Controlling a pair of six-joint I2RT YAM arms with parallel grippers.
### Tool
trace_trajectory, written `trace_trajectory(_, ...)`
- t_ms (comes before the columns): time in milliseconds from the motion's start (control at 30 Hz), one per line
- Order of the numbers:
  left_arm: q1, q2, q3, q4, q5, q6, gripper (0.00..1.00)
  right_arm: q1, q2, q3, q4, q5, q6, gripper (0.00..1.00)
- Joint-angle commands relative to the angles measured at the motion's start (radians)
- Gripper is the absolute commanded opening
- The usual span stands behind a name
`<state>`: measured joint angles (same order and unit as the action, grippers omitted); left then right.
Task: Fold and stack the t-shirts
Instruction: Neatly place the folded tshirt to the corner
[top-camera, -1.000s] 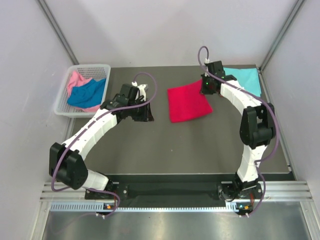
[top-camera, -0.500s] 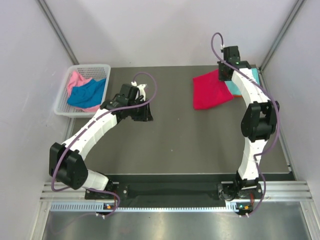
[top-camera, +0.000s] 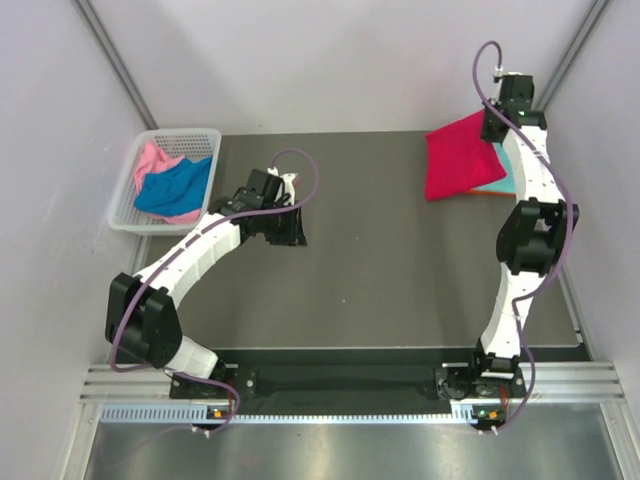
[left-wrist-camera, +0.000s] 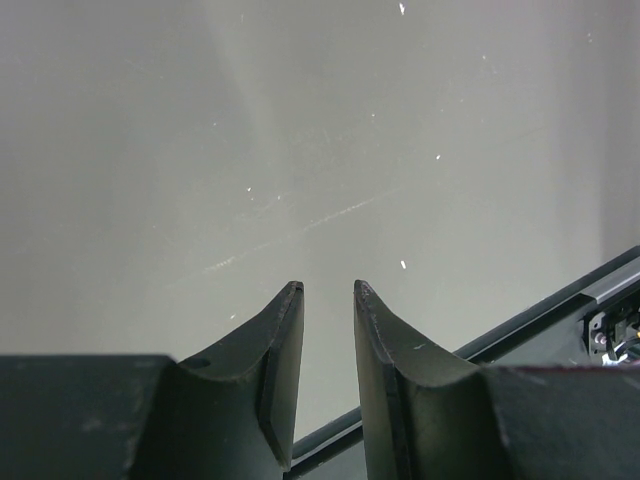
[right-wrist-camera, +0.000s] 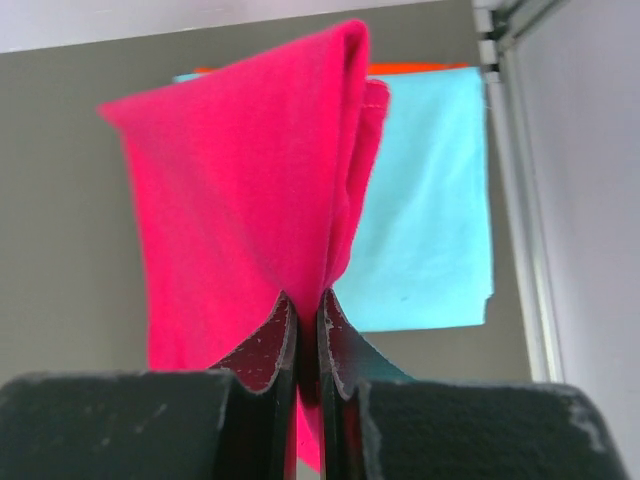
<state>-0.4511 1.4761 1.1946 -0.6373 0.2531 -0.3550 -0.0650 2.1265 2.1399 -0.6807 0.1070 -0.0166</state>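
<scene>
Top external view: the red t-shirt (top-camera: 458, 157) is pinched in the clenched right tool (right-wrist-camera: 308, 300) and held up over the far right corner of the tabletop (top-camera: 400, 280), partly above the turquoise t-shirt (right-wrist-camera: 430, 220), which is laid flat there. On the right wrist view, a sliver of the orange t-shirt (right-wrist-camera: 410, 69) is seen beyond the turquoise one. The left tool (left-wrist-camera: 328, 295) is parted with nothing gripped, hung over bare tabletop. The blue t-shirt (top-camera: 175, 187) and pink t-shirt (top-camera: 150, 160) are bunched in the white basket (top-camera: 180, 131) at far left.
</scene>
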Motion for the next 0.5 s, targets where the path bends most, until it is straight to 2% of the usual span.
trace_trajectory(0,0.006,0.001,0.019,-0.007,-0.003,0.021,0.32,-0.068,0.033,0.080,0.084,-0.039,-0.005,0.00)
trace_trajectory(200,0.006,-0.005,0.008,-0.005,0.003,0.021,0.32,-0.151,0.156,0.121,0.203,-0.049,0.010,0.00)
trace_trajectory(467,0.006,0.007,-0.003,0.005,0.022,0.014,0.32,-0.225,0.300,0.156,0.326,-0.079,0.141,0.00)
